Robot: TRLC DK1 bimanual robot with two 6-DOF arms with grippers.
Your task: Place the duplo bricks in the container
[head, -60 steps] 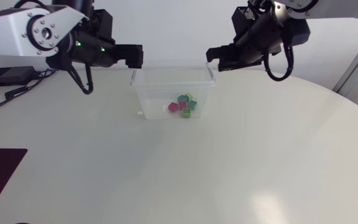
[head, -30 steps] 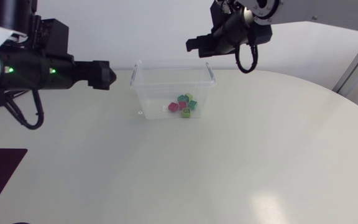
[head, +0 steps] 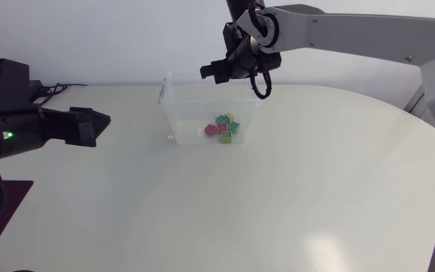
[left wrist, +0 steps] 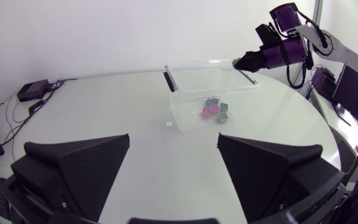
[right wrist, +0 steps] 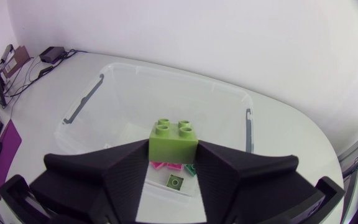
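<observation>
1. From above — right gripper (head: pixel 216 69) up over the back rim of the clear container (head: pixel 183 125); too small here to tell what sits in it. Left gripper (head: pixel 89 126) well off to the side, above the table (head: pixel 316 189). Little pile of bricks (head: pixel 223 127) already inside the container.
2. From the left wrist: left gripper (left wrist: pixel 173 146) spread wide, nothing in it. Container (left wrist: pixel 188 112) far ahead, with the bricks (left wrist: pixel 213 111) in it.
3. From the right wrist: right gripper (right wrist: pixel 173 154) pinching a green brick (right wrist: pixel 173 138) by its two flat sides, bumps up, right above the container (right wrist: pixel 166 99). Probably hard, light and a bit slippery, not easy to break — best held on the smooth sides, not the bumpy top.
</observation>
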